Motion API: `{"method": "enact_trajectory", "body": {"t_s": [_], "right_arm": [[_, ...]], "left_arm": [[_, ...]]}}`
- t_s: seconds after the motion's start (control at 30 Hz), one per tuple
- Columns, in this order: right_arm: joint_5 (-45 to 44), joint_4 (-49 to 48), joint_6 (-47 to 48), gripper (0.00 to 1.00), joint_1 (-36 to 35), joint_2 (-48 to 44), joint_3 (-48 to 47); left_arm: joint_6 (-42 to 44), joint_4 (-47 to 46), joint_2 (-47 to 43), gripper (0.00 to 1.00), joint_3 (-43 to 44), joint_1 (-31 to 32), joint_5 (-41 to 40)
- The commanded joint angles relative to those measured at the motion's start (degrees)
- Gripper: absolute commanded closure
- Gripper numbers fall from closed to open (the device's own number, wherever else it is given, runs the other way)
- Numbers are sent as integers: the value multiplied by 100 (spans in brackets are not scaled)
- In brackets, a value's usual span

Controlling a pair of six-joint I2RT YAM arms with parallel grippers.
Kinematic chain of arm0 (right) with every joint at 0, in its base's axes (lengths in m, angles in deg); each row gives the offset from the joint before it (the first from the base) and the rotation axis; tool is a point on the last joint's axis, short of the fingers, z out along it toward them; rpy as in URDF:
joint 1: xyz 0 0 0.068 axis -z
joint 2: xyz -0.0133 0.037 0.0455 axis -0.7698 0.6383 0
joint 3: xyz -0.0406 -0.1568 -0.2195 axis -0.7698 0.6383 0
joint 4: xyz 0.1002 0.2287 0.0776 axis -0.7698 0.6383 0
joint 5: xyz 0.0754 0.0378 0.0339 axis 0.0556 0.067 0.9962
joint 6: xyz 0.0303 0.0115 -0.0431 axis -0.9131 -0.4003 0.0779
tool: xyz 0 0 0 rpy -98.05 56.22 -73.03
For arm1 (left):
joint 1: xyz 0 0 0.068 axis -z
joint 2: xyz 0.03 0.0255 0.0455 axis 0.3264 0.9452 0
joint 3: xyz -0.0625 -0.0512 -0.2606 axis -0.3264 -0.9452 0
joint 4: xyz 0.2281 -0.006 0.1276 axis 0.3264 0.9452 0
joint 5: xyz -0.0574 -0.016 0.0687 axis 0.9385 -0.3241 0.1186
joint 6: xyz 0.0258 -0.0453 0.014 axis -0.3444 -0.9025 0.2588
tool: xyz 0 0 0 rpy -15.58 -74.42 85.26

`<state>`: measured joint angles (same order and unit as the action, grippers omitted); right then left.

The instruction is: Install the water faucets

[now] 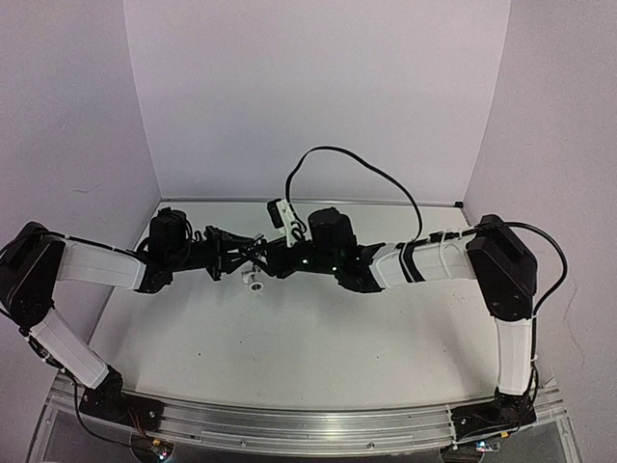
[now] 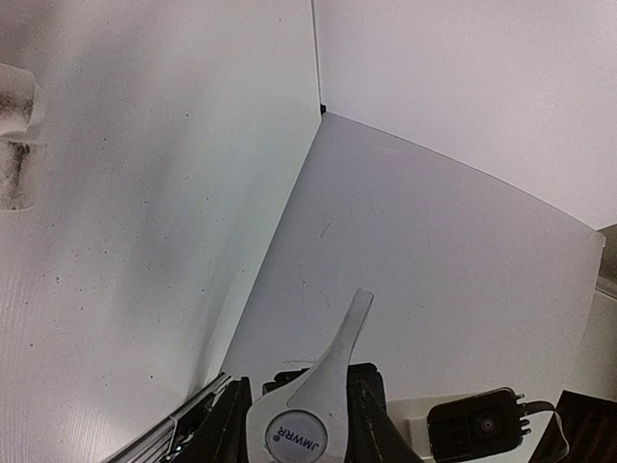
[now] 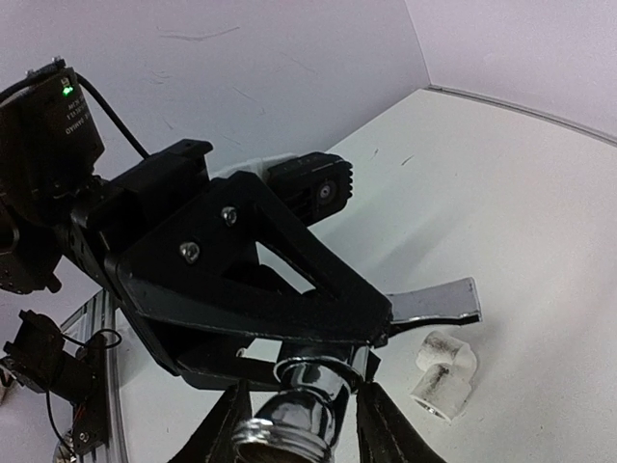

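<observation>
the two arms reach in from either side and meet over the middle of the counter [image 1: 318, 338], toward its far half. between them is the water faucet [image 3: 310, 395] — a shiny silver tap, held up off the surface. the right gripper [image 3: 304, 429] is closing around its round chrome body, a finger on each side, with the threaded end toward the right wrist camera. the left gripper [image 2: 299, 410] is closed on the top of the tap, its fingers flanking the round cap marked "jmwrr". the flat lever handle sticks out beyond them, pointing toward the corner of the walls in the left wrist view. the small white elbow fitting [image 1: 254, 282] lies on the counter just on the near side of the meeting grippers — apart from the faucet and touched by neither gripper. its open ends look smudged dark. a black cable [image 1: 328, 148] loops up above the right arm's wrist.
</observation>
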<state>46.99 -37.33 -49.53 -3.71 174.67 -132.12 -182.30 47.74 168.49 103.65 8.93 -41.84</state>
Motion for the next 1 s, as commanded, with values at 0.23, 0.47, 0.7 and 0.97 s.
{"method": "enact_trajectory", "body": {"t_s": [0.23,0.47,0.7,0.97], "right_arm": [[-462,-227,285,100,-8,-395,204],[27,-208,-126,100,119,-808,429],[2507,1799,478,100,837,-1369,230],[3331,2442,1866,100,1437,-2542,1120]], "left_arm": [[424,-249,-244,100,473,24,189],[1525,-188,-311,21,495,48,-26],[3781,545,-459,0,788,58,439],[4176,582,86,0,1249,453,2045]]}}
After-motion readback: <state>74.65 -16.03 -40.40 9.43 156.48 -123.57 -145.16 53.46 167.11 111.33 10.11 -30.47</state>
